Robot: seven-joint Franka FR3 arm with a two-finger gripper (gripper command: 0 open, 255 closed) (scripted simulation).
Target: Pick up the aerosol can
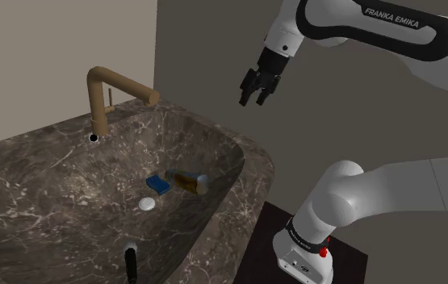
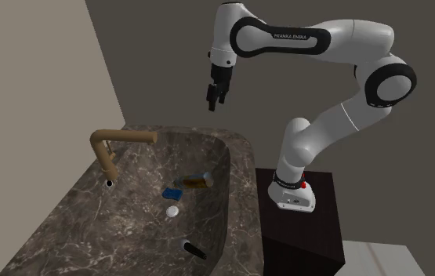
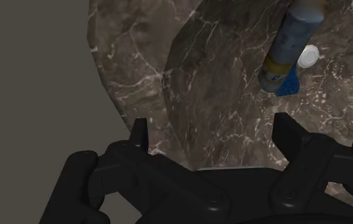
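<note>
The aerosol can (image 1: 188, 181) lies on its side in the basin of a dark marble sink (image 1: 60, 165), brownish with a grey end, beside a blue sponge (image 1: 157, 185). In the second exterior view the aerosol can (image 2: 194, 181) is near the basin's right wall. My gripper (image 1: 257, 98) hangs high above the sink's far right rim, open and empty. The wrist view has the aerosol can (image 3: 287, 46) well ahead of the open gripper (image 3: 211, 130), off to one side of the fingers.
A bronze tap (image 1: 110, 90) rises at the sink's back left. A white drain plug (image 1: 146, 204) sits beside the sponge, and a black-handled brush (image 1: 131, 263) lies in the basin near its front. My dark stand (image 2: 302, 223) is by the sink.
</note>
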